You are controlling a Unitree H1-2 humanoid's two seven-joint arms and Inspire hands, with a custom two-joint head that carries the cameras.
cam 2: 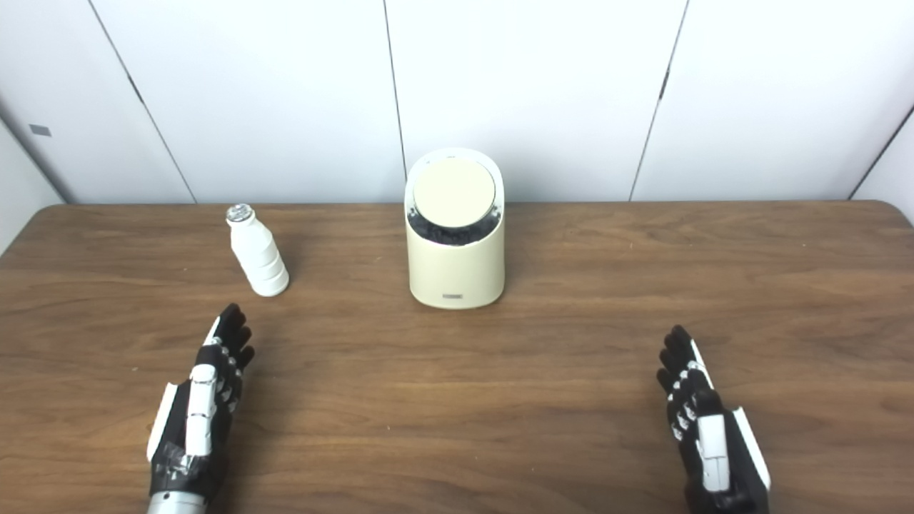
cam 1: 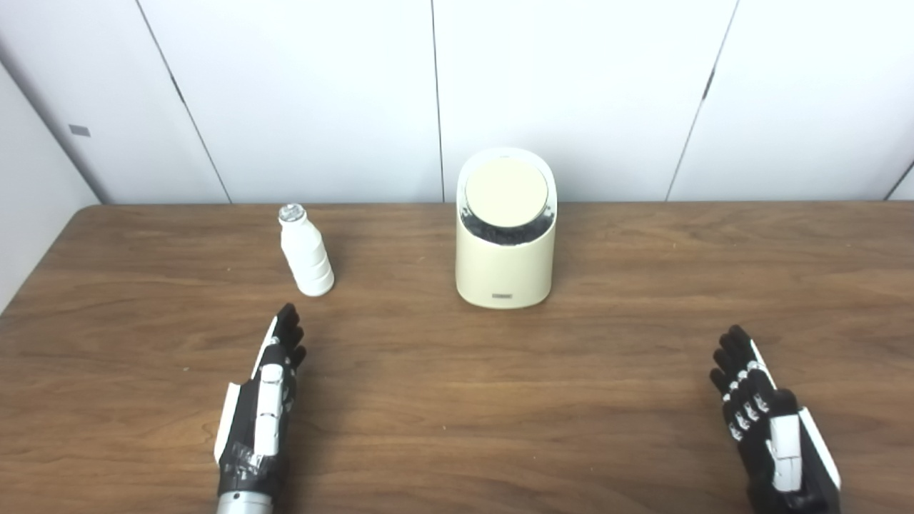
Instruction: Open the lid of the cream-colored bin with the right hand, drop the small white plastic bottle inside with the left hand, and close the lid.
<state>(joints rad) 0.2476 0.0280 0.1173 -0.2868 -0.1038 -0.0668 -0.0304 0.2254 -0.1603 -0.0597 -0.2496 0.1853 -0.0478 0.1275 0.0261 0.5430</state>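
The cream-colored bin stands at the middle back of the wooden table. Its round lid lies closed on the slanted top, with a dark gap along its lower edge. The small white plastic bottle stands upright to the bin's left, silver cap on top. My left hand is open with fingers straight, just in front of the bottle and apart from it. My right hand is open and empty at the front right, well away from the bin.
White wall panels rise right behind the table's back edge. The table's left edge runs well away from the left hand's side. Bare wood lies between the two hands.
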